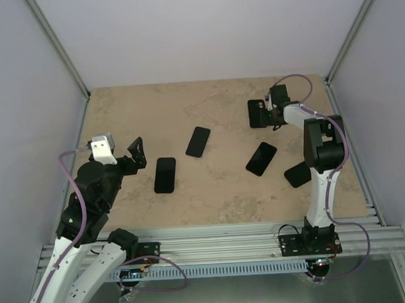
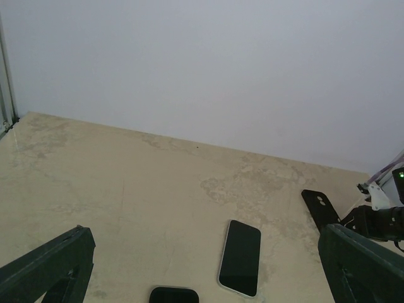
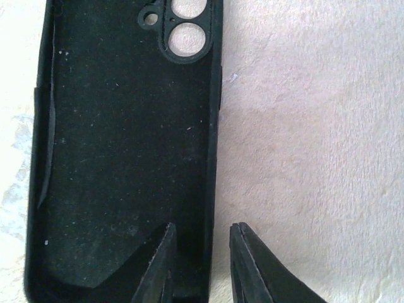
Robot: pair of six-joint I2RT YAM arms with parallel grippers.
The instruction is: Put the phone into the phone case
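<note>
A black phone case lies open side up at the far right of the table. In the right wrist view the case shows its camera holes at the top. My right gripper is down at the case, and its jaws stand slightly apart astride the case's right wall, one finger inside and one outside. A phone with a light rim lies mid-table and also shows in the left wrist view. My left gripper is wide open and empty, held above the table at the left.
Another dark phone lies close to the left gripper, its top edge visible in the left wrist view. Two more dark slabs lie beside the right arm. Walls enclose the table on three sides.
</note>
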